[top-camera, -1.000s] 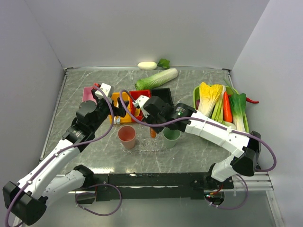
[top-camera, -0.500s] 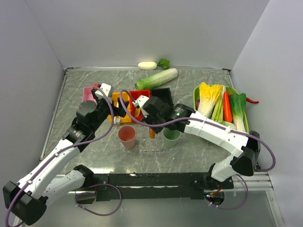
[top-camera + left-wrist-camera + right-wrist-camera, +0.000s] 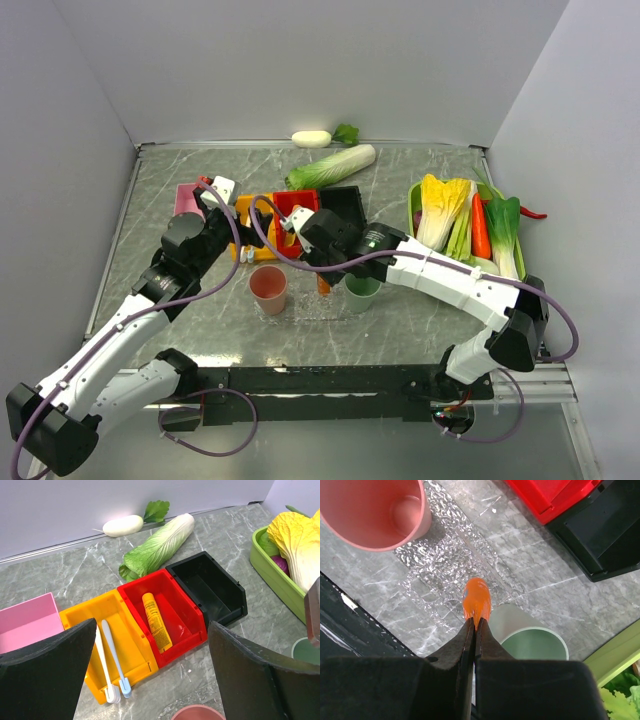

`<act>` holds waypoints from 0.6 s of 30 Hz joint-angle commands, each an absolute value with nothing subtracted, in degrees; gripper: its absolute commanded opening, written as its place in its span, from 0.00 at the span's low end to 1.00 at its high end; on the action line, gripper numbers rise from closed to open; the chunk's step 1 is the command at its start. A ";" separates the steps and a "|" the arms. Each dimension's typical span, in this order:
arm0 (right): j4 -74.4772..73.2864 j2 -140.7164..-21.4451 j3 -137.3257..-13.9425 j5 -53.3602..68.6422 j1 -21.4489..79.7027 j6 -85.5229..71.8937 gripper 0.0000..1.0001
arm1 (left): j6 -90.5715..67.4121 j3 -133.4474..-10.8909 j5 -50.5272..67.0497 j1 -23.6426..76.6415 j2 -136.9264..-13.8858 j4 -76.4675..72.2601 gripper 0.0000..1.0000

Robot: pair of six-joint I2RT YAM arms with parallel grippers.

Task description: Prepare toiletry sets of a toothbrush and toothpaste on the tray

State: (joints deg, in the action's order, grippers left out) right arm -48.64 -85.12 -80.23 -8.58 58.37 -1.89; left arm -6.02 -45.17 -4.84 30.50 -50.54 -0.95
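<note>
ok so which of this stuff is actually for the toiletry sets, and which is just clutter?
Job: pink cup, green cup, toothbrushes, yellow toothpaste, orange toothpaste in right gripper, clear tray.
Clutter: cabbage, daikon, vegetable tray, black bin.

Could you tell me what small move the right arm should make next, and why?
Probably lower the right gripper a little, so that it can release. Its jaws are shut on the orange toothpaste tube, which hangs nose-down over the clear tray, between the pink cup and the green cup, and seems not yet to rest on it.
</note>
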 commanded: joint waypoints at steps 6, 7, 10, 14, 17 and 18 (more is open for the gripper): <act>-44.74 -85.78 -79.10 -9.75 58.80 -2.37 0.00 | -5.27 -45.53 -4.66 30.50 -50.89 -1.93 0.97; -44.56 -85.78 -78.93 -9.84 58.80 -2.37 0.00 | -5.27 -45.61 -4.66 30.50 -50.89 -1.93 0.97; -44.03 -85.78 -78.49 -9.93 58.80 -2.29 0.00 | -5.27 -45.53 -4.57 30.50 -50.89 -1.93 0.97; -43.33 -85.87 -77.79 -10.19 58.71 -2.29 0.00 | -5.19 -45.53 -4.66 30.50 -50.98 -1.93 0.97; -42.37 -85.69 -76.91 -10.28 58.71 -2.11 0.00 | -5.19 -45.61 -4.57 30.50 -50.98 -1.85 0.97; -42.10 -85.61 -76.73 -10.37 58.71 -2.11 0.00 | -5.19 -45.53 -4.66 30.50 -50.98 -1.93 0.97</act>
